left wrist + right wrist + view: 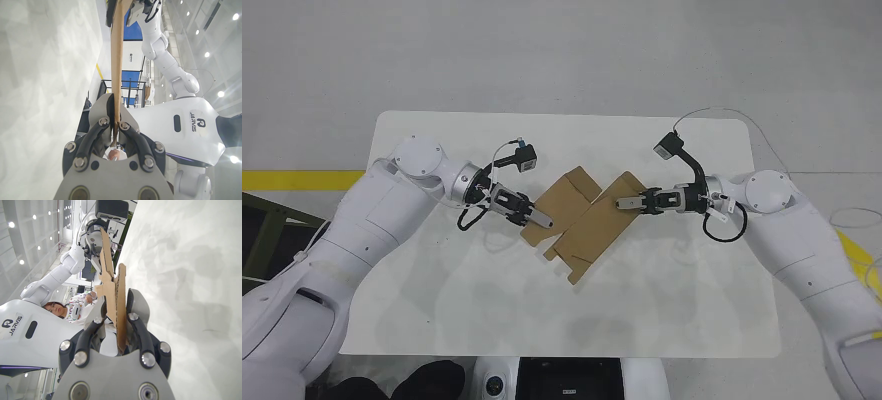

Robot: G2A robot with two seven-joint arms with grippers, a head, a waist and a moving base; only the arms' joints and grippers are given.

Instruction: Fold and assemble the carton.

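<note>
Top view: carton (587, 225) between left gripper (540, 217) and right gripper (622, 203), tight only in the left.

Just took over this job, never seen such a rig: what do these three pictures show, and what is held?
This is a two-armed robot at a white table. The top picture looks down from a camera above its arms; the other two come from a camera on each wrist, looking along that arm's hand. A flat brown carton is gripped at one edge: the left hand is shut on it, the right hand is around the opposite edge but not yet shut. Each wrist picture shows the carton edge-on between the fingers.
</note>
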